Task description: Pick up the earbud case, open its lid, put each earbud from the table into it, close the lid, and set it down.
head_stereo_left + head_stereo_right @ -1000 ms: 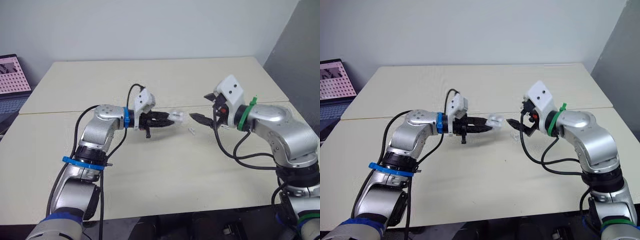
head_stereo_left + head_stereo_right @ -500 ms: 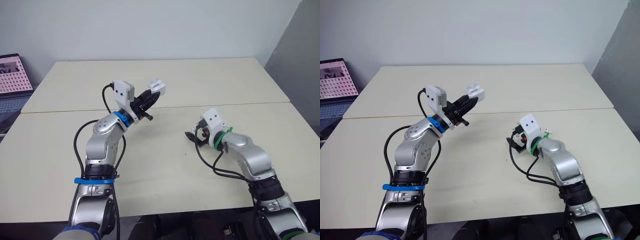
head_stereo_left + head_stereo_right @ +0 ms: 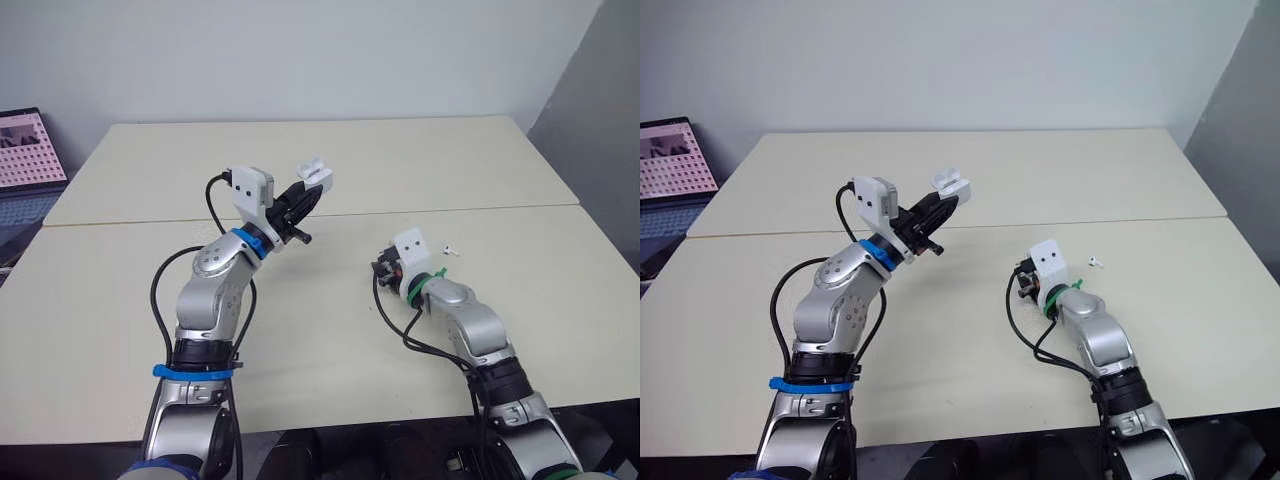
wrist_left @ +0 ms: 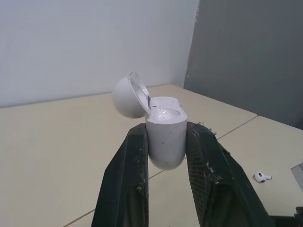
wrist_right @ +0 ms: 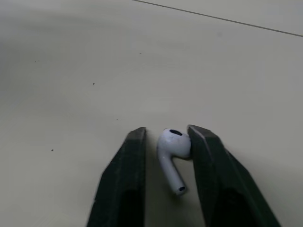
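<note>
My left gripper (image 3: 308, 188) is raised over the table's middle and shut on the white earbud case (image 4: 164, 135). The case stands upright, with its lid (image 4: 130, 94) flipped open to one side. My right gripper (image 5: 166, 135) is down at the tabletop, right of centre, also seen from above as the right gripper (image 3: 380, 268). Its fingers are drawn in around a white earbud (image 5: 173, 151) lying on the table; one pad touches it and a sliver of gap shows at the other. A second earbud (image 3: 449, 249) lies on the table just right of that wrist.
An open laptop (image 3: 25, 160) sits beyond the table's left edge. A seam (image 3: 500, 208) runs across the beige table (image 3: 330, 330). A grey wall (image 3: 600, 110) rises close to the right.
My left arm has lifted the open case up and back. My right arm has dropped to the table and its wide-open fingers have closed in around an earbud.
</note>
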{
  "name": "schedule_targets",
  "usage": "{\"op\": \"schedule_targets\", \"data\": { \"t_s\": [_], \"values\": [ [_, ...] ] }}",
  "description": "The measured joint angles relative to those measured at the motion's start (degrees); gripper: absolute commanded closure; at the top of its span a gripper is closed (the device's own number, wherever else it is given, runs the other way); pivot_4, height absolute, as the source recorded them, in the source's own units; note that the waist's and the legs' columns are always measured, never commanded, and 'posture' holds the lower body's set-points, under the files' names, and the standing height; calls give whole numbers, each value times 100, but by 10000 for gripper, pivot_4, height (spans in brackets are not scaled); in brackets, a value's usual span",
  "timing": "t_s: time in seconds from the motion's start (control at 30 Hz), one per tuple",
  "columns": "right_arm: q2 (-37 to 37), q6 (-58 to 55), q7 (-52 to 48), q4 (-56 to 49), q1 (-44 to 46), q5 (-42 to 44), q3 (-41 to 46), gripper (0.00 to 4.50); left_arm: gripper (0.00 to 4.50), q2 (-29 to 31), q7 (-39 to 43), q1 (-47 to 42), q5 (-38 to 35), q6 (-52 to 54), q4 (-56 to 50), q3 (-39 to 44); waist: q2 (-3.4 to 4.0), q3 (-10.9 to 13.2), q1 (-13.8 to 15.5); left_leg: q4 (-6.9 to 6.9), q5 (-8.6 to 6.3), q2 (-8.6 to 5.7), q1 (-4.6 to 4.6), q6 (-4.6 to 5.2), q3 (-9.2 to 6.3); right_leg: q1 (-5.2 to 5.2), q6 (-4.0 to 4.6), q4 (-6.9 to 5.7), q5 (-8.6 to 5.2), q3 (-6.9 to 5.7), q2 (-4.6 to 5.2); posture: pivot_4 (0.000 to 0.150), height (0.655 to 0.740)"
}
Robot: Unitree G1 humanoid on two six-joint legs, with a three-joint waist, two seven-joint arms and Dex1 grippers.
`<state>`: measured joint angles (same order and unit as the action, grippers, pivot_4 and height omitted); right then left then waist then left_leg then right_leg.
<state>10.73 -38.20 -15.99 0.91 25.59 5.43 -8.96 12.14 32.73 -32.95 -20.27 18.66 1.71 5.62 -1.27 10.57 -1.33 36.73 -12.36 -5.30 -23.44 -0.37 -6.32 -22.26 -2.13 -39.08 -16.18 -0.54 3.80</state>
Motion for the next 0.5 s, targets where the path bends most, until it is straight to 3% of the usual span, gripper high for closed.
{"op": "schedule_targets", "data": {
  "t_s": [0.13, 0.37, 0.5],
  "values": [
    [422, -75, -261, -455, -310, 44, 40, 40950, 37672, -108, -77, 25, -3, -1, -13, -79, 0, 0, 51, 3, -2, -3, 0, 3, 1, 1, -2, 2, 1, 0, 1, 1500, 7400],
    [3316, -389, -2852, -1656, -571, 559, -85, 40950, 37672, -233, -103, 67, -5, -40, -21, -93, 3, 2, 105, 10, -15, 7, -6, 24, 3, 6, -8, 12, 2, -8, -3, 1500, 7400],
    [4970, -71, -4390, -1580, -681, 683, -157, 40950, 37672, -283, -79, 190, -5, -128, -36, -137, 5, 2, 98, 9, -15, 12, -6, 24, 11, 6, -9, 12, 1, -7, -3, 1500, 7400]
  ]
}}
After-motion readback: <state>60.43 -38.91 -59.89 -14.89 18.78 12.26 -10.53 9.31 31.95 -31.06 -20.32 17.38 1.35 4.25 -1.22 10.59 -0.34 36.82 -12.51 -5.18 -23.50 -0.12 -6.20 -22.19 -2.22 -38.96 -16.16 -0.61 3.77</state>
